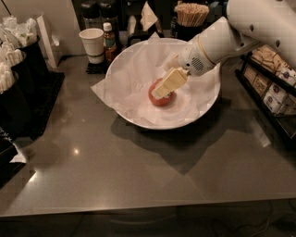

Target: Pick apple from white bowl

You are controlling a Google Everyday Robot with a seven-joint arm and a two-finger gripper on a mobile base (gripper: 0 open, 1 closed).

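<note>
The red-orange apple (163, 100) lies in the middle of the large white bowl (196, 116), on the crinkled white paper (134, 74) that lines it. My gripper (159, 92) reaches in from the upper right on a white arm (222, 41). It sits right over the apple's top and covers its upper part. The bowl stands on the grey counter (138, 176), towards the back.
A small white paper cup (91, 44) and a brown bottle (109, 41) stand behind the bowl to the left. A holder of wooden sticks (190, 14) is at the back. A rack of packets (273, 88) lines the right edge. Black bins with napkins (16, 74) line the left.
</note>
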